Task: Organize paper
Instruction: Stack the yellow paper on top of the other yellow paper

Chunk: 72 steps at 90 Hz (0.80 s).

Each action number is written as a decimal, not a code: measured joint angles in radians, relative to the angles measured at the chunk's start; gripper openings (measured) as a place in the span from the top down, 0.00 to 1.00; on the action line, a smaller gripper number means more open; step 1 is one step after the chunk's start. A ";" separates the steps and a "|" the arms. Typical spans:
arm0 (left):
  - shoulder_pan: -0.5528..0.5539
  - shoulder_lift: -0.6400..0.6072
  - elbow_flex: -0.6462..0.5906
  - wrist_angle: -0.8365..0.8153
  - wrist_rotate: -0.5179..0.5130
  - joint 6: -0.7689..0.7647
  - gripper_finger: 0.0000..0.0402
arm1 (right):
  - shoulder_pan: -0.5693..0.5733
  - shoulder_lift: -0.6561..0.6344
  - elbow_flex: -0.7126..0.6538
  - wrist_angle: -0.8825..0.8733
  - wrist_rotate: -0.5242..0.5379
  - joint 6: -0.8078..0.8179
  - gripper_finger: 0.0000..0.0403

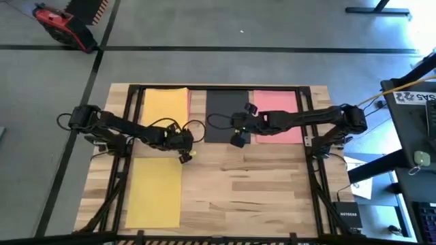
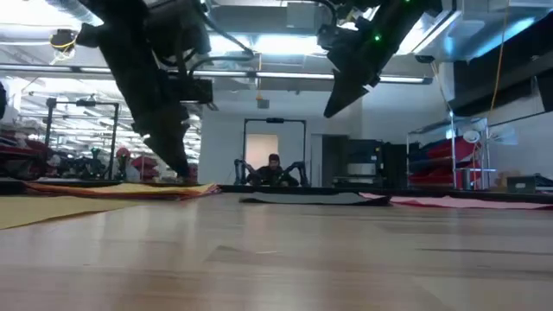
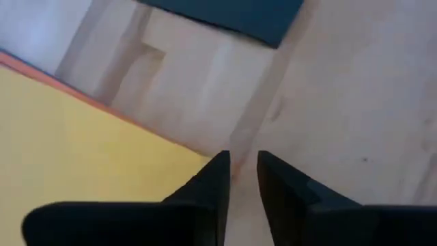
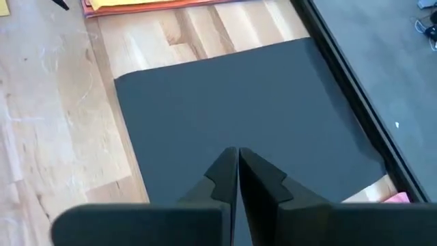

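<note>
Paper (image 1: 165, 105) spread in 4 patches on the wooden table (image 1: 245, 197): yellow-over-orange stack far left, black sheet (image 1: 228, 112) far centre, pink sheet (image 1: 276, 116) far right, and a lone yellow sheet (image 1: 155, 190) near left, well apart from the rest.

Left gripper (image 3: 244, 160) down at the near right corner of the far-left stack, 2 fingers a narrow slit apart, nothing seen between them, tips just beside the yellow corner with bare wood under the gap. Thin orange edge (image 3: 41, 68) peeking out from under the yellow top sheet (image 3: 82, 150). From table level, that corner of the stack (image 2: 203, 187) slightly curled off the wood, left finger touching down right there.

Right gripper (image 4: 237, 152) raised over the near edge of the black sheet, fingers pressed together, holding nothing, clear of the table in the low view.

Judging the step: picking at the far-left stack, probably to slide or lift its top sheet; right arm likely waiting or lining up on black.

Next move, as a guess: catching only 1 thin sheet at that corner, so a low, shallow approach, 1 finger under the curled edge, then a gentle close. Risk of dragging both layers together or creasing the corner.
</note>
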<state>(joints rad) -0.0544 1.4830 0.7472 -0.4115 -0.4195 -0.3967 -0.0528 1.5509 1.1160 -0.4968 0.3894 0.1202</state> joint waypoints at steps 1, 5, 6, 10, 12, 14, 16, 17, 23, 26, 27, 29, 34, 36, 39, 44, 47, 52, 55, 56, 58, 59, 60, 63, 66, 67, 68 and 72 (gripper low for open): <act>0.002 0.000 0.000 0.000 0.000 -0.004 0.85 | 0.000 0.000 0.000 0.000 0.000 -0.001 0.99; 0.009 0.000 0.000 -0.007 -0.001 -0.019 0.85 | 0.000 0.000 0.000 -0.001 0.000 -0.007 0.99; 0.010 0.000 0.000 -0.011 0.000 -0.023 0.85 | 0.000 0.000 0.000 -0.001 0.000 -0.010 0.99; 0.016 0.000 0.001 -0.030 -0.001 -0.035 0.85 | 0.000 0.000 0.000 -0.001 0.000 -0.020 0.99; 0.019 0.000 0.001 -0.039 -0.001 -0.039 0.85 | 0.000 0.000 0.000 -0.002 0.000 -0.022 0.99; 0.020 0.000 0.001 -0.044 0.000 -0.043 0.85 | 0.000 0.000 0.000 -0.002 0.000 -0.025 0.99; 0.020 0.000 0.001 -0.045 0.001 -0.045 0.85 | 0.000 0.000 0.000 -0.003 0.000 -0.025 0.99; 0.020 -0.001 0.001 -0.044 0.003 -0.045 0.85 | 0.000 0.000 0.000 -0.003 0.000 -0.025 0.99; 0.015 -0.010 0.001 -0.036 0.008 -0.035 0.88 | 0.000 0.000 0.000 -0.005 0.000 -0.026 0.99; 0.010 -0.017 0.001 -0.030 0.013 -0.029 0.90 | 0.000 0.000 0.000 -0.008 0.000 -0.029 0.99; 0.008 -0.020 0.001 -0.029 0.014 -0.026 0.91 | 0.000 0.000 0.000 -0.008 0.000 -0.029 0.99; 0.005 -0.023 0.001 -0.025 0.015 -0.023 0.93 | 0.000 0.000 0.000 -0.010 0.000 -0.034 0.99; 0.000 -0.038 0.001 -0.013 0.018 -0.024 0.97 | 0.000 0.000 0.000 -0.010 0.000 -0.044 0.99; -0.001 -0.043 0.001 -0.011 0.018 -0.028 0.98 | 0.000 0.000 0.000 -0.012 0.000 -0.047 0.99; 0.000 -0.052 0.002 -0.008 0.018 -0.038 0.99 | 0.000 0.000 0.000 -0.016 -0.002 -0.048 0.99; 0.002 -0.064 0.001 0.002 0.017 -0.046 0.99 | 0.000 0.000 0.000 -0.021 -0.015 -0.050 0.99; 0.003 -0.073 -0.002 0.023 0.017 -0.047 1.00 | 0.000 0.000 0.000 -0.026 -0.027 -0.050 0.99; 0.003 -0.079 -0.011 0.056 0.017 -0.044 1.00 | 0.000 0.000 0.000 -0.027 -0.050 -0.053 0.99; 0.003 -0.085 -0.018 0.082 0.019 -0.039 1.00 | 0.000 0.000 0.000 -0.025 -0.066 -0.058 0.99; 0.003 -0.086 -0.019 0.089 0.021 -0.038 1.00 | 0.000 0.000 0.000 -0.025 -0.071 -0.061 0.99; 0.003 -0.088 -0.022 0.102 0.027 -0.033 1.00 | 0.000 0.000 0.000 -0.024 -0.079 -0.068 0.99; 0.003 -0.088 -0.023 0.108 0.031 -0.030 1.00 | 0.000 0.000 0.000 -0.024 -0.084 -0.072 0.99; 0.003 -0.089 -0.024 0.115 0.034 -0.028 1.00 | 0.000 0.000 0.000 -0.024 -0.089 -0.074 0.99; 0.003 -0.090 -0.026 0.133 0.042 -0.026 1.00 | 0.000 0.000 0.000 -0.026 -0.103 -0.078 0.99; 0.002 -0.090 -0.029 0.150 0.049 -0.025 1.00 | 0.000 0.000 -0.003 -0.021 -0.116 -0.080 0.99; 0.002 -0.090 -0.031 0.155 0.051 -0.024 1.00 | 0.000 0.000 -0.004 -0.017 -0.120 -0.080 0.99; 0.002 -0.090 -0.033 0.160 0.054 -0.023 1.00 | 0.000 -0.001 -0.007 -0.014 -0.124 -0.080 0.99; 0.002 -0.090 -0.039 0.174 0.066 -0.023 1.00 | 0.000 -0.012 -0.026 -0.008 -0.133 -0.082 0.99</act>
<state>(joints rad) -0.0521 1.3933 0.7079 -0.2378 -0.3536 -0.4197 -0.0528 1.5393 1.0897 -0.5044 0.2565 0.0384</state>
